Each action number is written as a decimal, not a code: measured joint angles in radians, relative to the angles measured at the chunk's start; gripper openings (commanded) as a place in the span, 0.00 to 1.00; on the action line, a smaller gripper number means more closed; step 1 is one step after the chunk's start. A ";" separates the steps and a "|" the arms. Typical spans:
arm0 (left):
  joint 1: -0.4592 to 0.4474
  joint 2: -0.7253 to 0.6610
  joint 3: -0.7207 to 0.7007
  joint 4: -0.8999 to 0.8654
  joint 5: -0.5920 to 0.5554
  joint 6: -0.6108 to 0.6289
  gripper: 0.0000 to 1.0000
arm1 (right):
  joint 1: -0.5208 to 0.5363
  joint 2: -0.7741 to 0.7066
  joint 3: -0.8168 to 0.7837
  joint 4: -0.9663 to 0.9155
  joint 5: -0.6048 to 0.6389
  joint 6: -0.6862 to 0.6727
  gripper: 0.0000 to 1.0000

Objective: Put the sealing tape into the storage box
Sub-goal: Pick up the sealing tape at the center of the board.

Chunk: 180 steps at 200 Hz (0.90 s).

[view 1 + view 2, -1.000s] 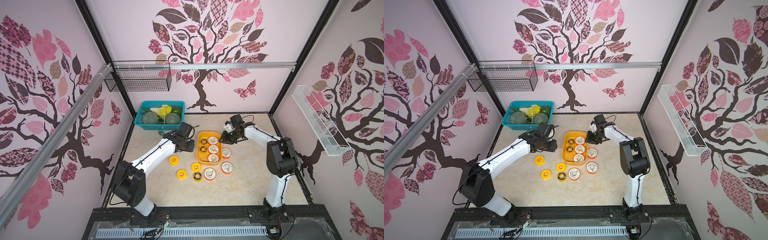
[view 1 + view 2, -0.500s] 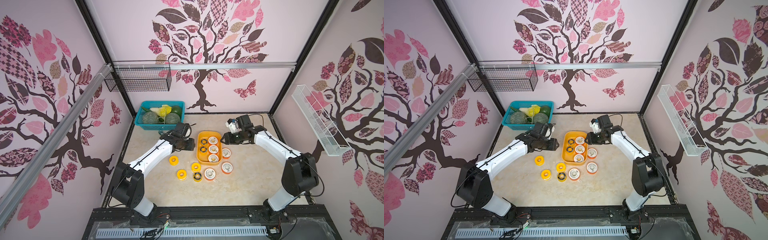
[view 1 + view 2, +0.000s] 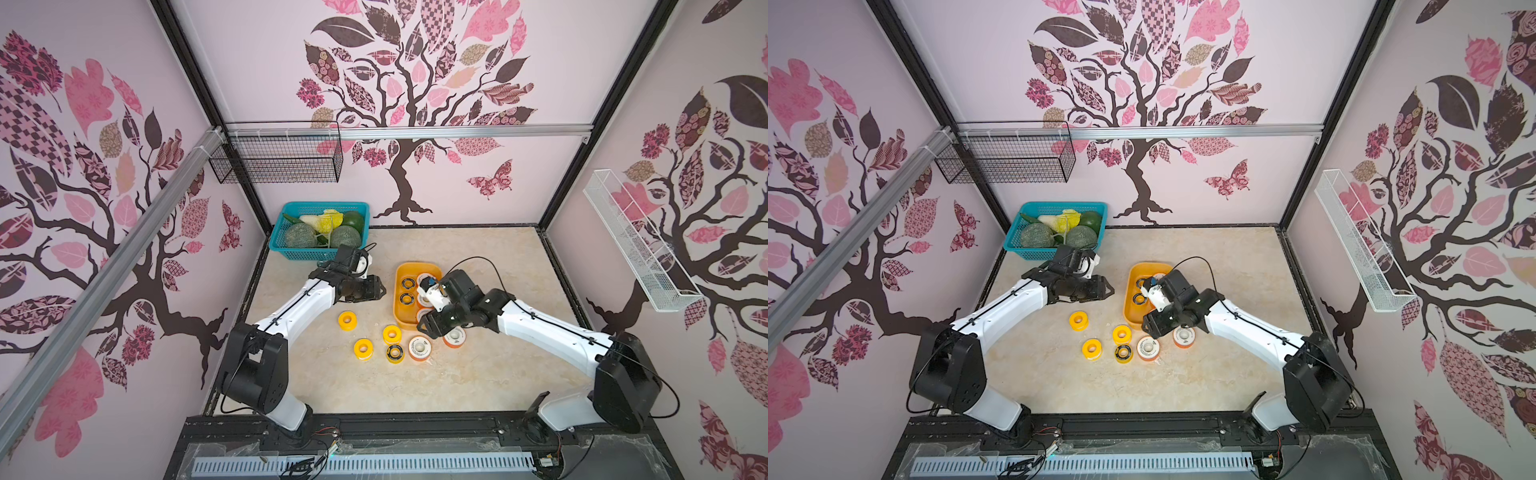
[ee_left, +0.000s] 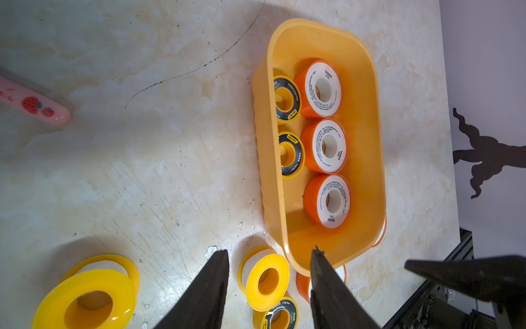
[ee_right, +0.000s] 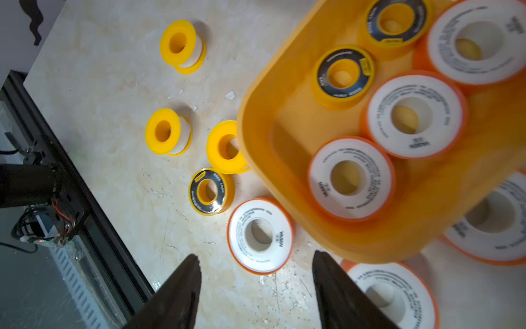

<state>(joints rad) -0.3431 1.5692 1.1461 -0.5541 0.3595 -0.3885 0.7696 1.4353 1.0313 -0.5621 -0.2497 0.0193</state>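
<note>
Left gripper (image 4: 270, 253): fingers apart with nothing between them. It hangs over the tabletop just off the storage box's left long wall, as a top view also shows (image 3: 376, 291).
Right gripper (image 5: 254, 256): fingers apart and empty, poised over the front end of the box; seen in a top view (image 3: 1149, 327).
Storage box (image 4: 267, 171): orange-yellow tub near the middle of the tabletop, its long walls running front to back; seen in both top views (image 3: 398, 309) (image 3: 1129, 308).
Tape inside the box: three orange rolls (image 4: 327, 146) with white faces lie flat in a row along the right wall. Two black-labelled rolls (image 4: 290, 155) lie along the left wall.
Tape outside the box: three plain yellow rolls (image 3: 347, 321) lie on the tabletop front-left of the box, one of them just beside its front left corner. A loose black-labelled roll (image 3: 394, 353) and a loose orange roll (image 3: 419, 348) sit side by side nearer the front edge. The right wrist view shows two further orange-rimmed rolls (image 5: 390, 293) close against the box.
Teal basket (image 3: 299, 253): at the far left corner of the tabletop, filled with melons and other produce.
Black wire basket (image 3: 276, 162): hung from the rail on the back wall.
White wire rack (image 3: 636, 249): mounted on the right wall.
Pink strawberry-print object (image 4: 34, 104): lies on the tabletop; what it is cannot be told.
</note>
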 measured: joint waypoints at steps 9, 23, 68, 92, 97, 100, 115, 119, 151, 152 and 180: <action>0.014 0.000 -0.007 0.000 0.006 -0.005 0.51 | 0.047 0.007 0.002 0.008 0.014 -0.002 0.72; 0.034 0.000 -0.018 0.000 0.006 -0.009 0.51 | 0.113 0.036 0.011 0.021 0.034 -0.001 0.73; 0.050 -0.010 -0.033 -0.001 0.001 -0.015 0.51 | 0.243 0.220 0.095 0.019 0.109 -0.006 0.80; 0.054 -0.019 -0.035 0.000 0.000 -0.016 0.51 | 0.269 0.293 0.140 0.001 0.157 -0.009 0.81; 0.055 -0.019 -0.035 0.000 -0.001 -0.016 0.51 | 0.272 0.305 0.149 -0.003 0.167 -0.009 0.81; 0.055 -0.019 -0.035 0.000 -0.001 -0.016 0.51 | 0.273 0.312 0.154 -0.006 0.171 -0.009 0.81; 0.056 -0.019 -0.035 0.000 -0.003 -0.016 0.51 | 0.275 0.340 0.177 -0.018 0.194 -0.009 0.81; 0.056 -0.019 -0.035 0.000 -0.003 -0.016 0.51 | 0.275 0.346 0.182 -0.021 0.200 -0.009 0.81; 0.056 -0.019 -0.035 0.000 -0.008 -0.017 0.51 | 0.276 0.397 0.225 -0.043 0.227 -0.009 0.78; 0.056 -0.019 -0.035 0.000 -0.008 -0.017 0.51 | 0.277 0.399 0.225 -0.043 0.228 -0.008 0.78; 0.056 -0.019 -0.035 -0.001 -0.010 -0.017 0.51 | 0.282 0.437 0.252 -0.058 0.236 -0.008 0.78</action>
<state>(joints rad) -0.2874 1.5497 1.1107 -0.5549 0.3500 -0.4053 1.0512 1.8721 1.2831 -0.6205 -0.0135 0.0116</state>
